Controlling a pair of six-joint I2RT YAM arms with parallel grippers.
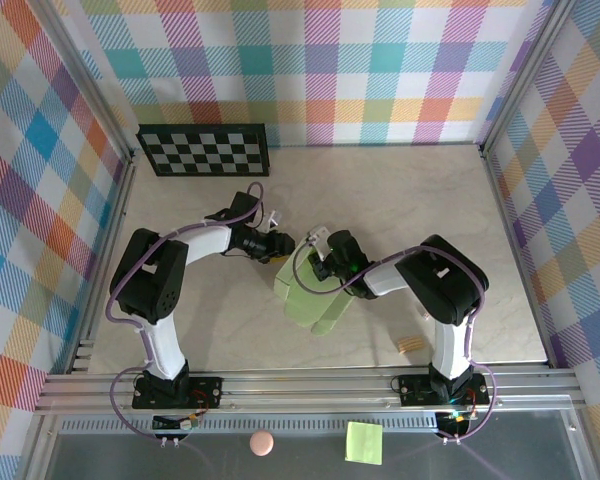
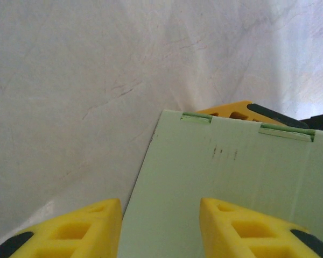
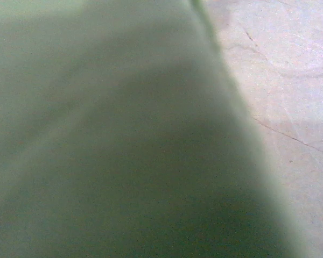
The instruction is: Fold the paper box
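- Nearest: the front ledge (image 1: 500,450) carries one bright-green sticky note (image 1: 364,442) and one peach round piece (image 1: 263,442). The two lie well apart, and both are outside the work surface.
- One aluminium rail (image 1: 310,385) marks the table's near edge. Two arm bases are bolted to it, one left and one right.
- One small tan piece (image 1: 409,345) lies on the table (image 1: 240,330) just beyond the rail. It is near the right base and apart from the card.
- There is one paper box (image 1: 310,298), at mid-table between the two arms. Its near end points toward the rail, with bare table between them. The left side of the table is open out to the frame.
- Left gripper (image 2: 160,207): its two yellow fingers (image 2: 86,228) stand apart. The card's pale green face shows in the gap and runs past the right-hand finger. I cannot tell whether either fingertip touches the card.
- In the left wrist view the card's left edge is a clean diagonal against bare table. Its far edge carries two slotted tabs (image 2: 196,116).
- Right gripper (image 1: 315,265): clenched, sitting at the card's far edge. The right wrist view is blurred green card close to the lens, so a pinch on the card is likely but unconfirmed.
- The far half of the table is bare, giving wide room behind both wrists.
- Farthest: one checkerboard panel (image 1: 205,148) leans at the back left. Plaid walls (image 1: 380,70) close off three sides.
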